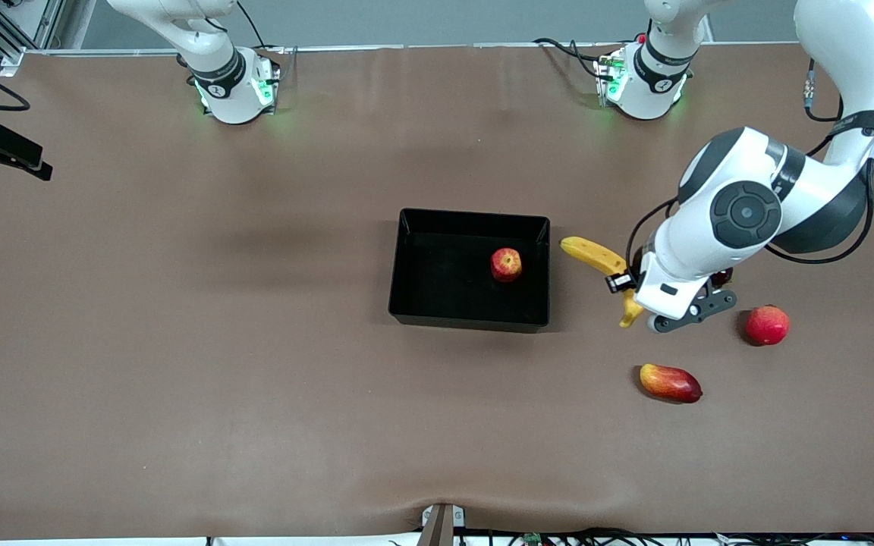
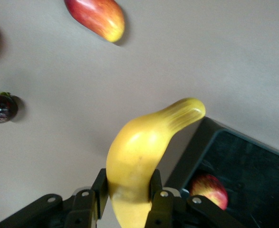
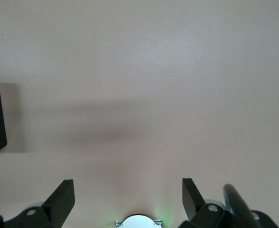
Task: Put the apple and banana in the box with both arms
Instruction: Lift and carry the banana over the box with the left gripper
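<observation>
Pinching banana (image 2: 138,156), left hand (image 2: 129,192) beside box (image 1: 470,324), right hand (image 3: 128,199) spread

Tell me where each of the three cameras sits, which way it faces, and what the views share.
Front view: high, facing both bases, looking down on the table; both arms show, left gripper clamping the banana beside the box.
Left wrist view: on the left wrist, looking past its fingers along the banana.
Right wrist view: on the right wrist, above bare table; open right gripper shows.
Shared: front and left wrist views both show the apple in the box.
</observation>
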Tool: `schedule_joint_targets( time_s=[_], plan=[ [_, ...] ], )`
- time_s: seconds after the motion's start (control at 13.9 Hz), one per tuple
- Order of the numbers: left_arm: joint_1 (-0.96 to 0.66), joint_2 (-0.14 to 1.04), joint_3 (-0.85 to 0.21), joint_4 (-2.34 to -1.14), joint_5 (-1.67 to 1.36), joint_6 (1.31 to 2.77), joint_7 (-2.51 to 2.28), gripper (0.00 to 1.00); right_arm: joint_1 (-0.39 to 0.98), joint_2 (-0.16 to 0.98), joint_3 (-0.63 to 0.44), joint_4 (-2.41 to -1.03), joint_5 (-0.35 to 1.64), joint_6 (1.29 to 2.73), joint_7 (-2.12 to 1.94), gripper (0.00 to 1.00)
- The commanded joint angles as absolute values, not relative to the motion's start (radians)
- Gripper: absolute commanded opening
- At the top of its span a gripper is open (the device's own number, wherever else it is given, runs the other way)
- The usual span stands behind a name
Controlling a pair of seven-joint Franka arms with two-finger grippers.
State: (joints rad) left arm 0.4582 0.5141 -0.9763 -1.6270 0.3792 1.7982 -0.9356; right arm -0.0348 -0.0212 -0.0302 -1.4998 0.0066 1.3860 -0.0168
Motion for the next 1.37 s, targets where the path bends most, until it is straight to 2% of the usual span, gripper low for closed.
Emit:
schedule_joint_targets(
  time_s=[0.0, 0.14, 0.5, 0.94, 1.3],
  plan=[
    [0.369, 0.581, -0.974, -1.573, 0.373, 1.784, -1.018, 0.0, -0.044, -0.034, -0.023, -1.506, 0.014, 1.382, -0.028, 1.0],
    [0.274, 0.624, -0.947, -1.513, 0.376, 1.79, -1.09, 0.0, -0.044, -0.034, -0.023, -1.506, 0.014, 1.381, -0.028, 1.0],
    [0.026, 0.637, -0.757, -1.462, 0.368, 1.888, -1.179, 0.0, -0.046, -0.034, -0.023, -1.508, 0.014, 1.379, -0.028, 1.0],
    [-0.078, 0.701, -0.695, -1.463, 0.387, 1.956, -1.226, 0.0, -0.048, -0.034, -0.023, -1.506, 0.014, 1.378, -0.028, 1.0],
    [-0.199, 0.735, -0.592, -1.462, 0.384, 2.029, -1.229, 0.0, -0.048, -0.034, -0.023, -1.506, 0.014, 1.378, -0.028, 1.0]
  ],
)
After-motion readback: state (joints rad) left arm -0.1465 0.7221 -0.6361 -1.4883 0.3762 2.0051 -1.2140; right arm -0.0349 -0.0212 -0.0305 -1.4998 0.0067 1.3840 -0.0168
